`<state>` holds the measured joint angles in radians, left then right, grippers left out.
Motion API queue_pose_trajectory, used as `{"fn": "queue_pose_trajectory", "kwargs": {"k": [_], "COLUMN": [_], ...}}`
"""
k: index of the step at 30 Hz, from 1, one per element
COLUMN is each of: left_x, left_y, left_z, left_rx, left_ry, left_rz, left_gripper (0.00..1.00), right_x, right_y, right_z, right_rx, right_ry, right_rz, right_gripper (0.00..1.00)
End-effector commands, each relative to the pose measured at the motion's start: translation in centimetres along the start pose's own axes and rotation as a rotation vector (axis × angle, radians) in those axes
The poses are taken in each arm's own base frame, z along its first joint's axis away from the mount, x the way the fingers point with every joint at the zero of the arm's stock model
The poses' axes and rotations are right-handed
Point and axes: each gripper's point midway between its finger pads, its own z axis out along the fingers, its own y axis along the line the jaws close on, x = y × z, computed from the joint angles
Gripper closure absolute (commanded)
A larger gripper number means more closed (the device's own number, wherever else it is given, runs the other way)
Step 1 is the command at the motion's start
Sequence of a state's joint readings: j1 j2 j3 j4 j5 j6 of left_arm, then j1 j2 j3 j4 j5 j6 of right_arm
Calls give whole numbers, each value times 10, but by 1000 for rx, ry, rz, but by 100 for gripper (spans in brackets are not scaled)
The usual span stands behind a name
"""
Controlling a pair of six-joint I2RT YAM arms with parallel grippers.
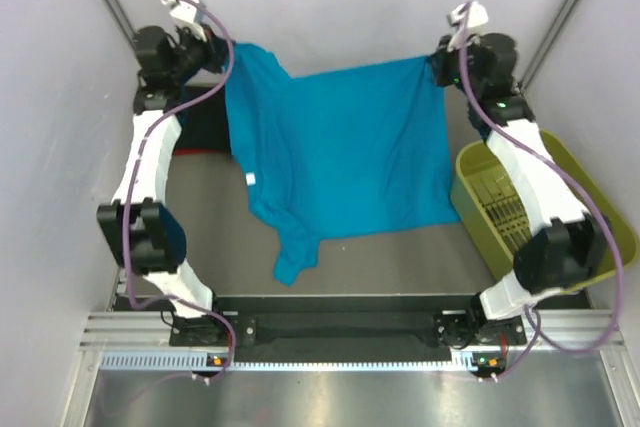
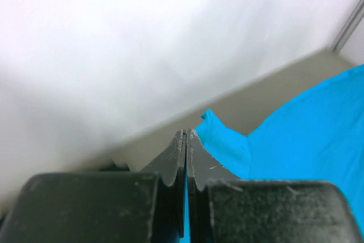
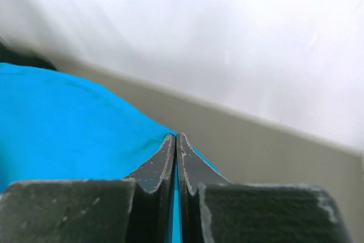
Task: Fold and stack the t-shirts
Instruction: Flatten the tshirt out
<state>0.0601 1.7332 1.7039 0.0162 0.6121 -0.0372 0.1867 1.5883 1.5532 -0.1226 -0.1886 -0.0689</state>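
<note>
Over the grey desk [image 1: 400,247], a teal-blue t-shirt [image 1: 340,147] hangs spread, its far corners lifted, its lower part draped on the surface. A yellow-green bin [image 1: 475,187] stands at right; a black t-shirt [image 1: 200,122] on a red t-shirt [image 1: 200,153] lies at left. The left gripper [image 2: 186,136] and right gripper [image 3: 175,138] are each pressed together, pinching a teal corner.

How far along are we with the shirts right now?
No finished stack shows. In hand: the teal t-shirt is pinched at two far corners by the left gripper and right gripper, spread wide. Left: fold and stack it. The black t-shirt and red t-shirt lie partly hidden at its left edge, folded or not I cannot tell.
</note>
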Motion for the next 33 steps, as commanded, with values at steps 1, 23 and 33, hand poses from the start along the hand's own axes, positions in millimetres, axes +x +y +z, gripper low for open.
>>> {"fn": "queue_pose_trajectory", "kwargs": {"k": [1, 23, 33], "left_x": [-141, -208, -218], "left_y": [-51, -86, -80], "left_z": [-64, -163, -182], "left_rx": [27, -157, -264], "left_ry": [-281, -339, -406], "left_rz": [231, 483, 532], "left_gripper": [100, 100, 100], "right_x": [-135, -221, -242], "right_y": [22, 32, 69], "right_z": [-94, -241, -252], "right_rx": [-34, 36, -165], "right_ry": [-357, -587, -632], "right_rz": [-14, -79, -60], "right_gripper": [100, 100, 100]}}
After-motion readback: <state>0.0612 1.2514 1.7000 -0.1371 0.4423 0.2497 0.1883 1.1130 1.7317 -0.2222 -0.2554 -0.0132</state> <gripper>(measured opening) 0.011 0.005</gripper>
